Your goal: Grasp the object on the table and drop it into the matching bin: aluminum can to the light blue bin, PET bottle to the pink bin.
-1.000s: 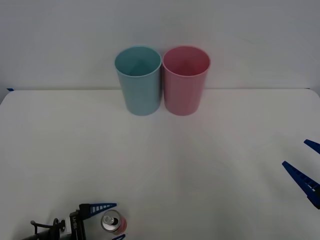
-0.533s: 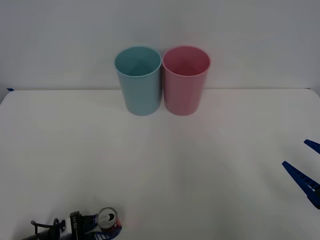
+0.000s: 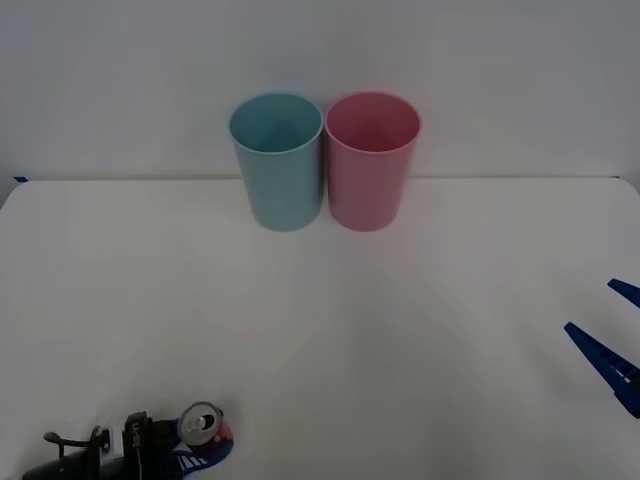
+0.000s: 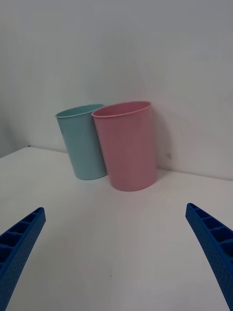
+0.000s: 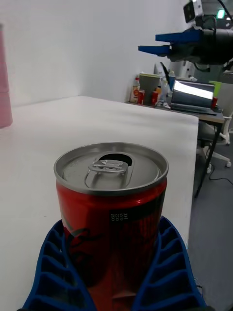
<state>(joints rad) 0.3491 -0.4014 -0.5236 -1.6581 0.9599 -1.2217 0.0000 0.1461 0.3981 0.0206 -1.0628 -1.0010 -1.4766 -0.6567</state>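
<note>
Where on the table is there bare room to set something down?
The white table is bare between the two bins and the near edge. Crowded: the far edge, where the light blue bin and pink bin stand, and the near-left corner, where the left end effector holds the can.

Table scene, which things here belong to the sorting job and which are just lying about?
Job: can, held in the left gripper; blue bin; pink bin; table.
Lying about: laptop and bottles on the desk behind; right gripper, idle.
</note>
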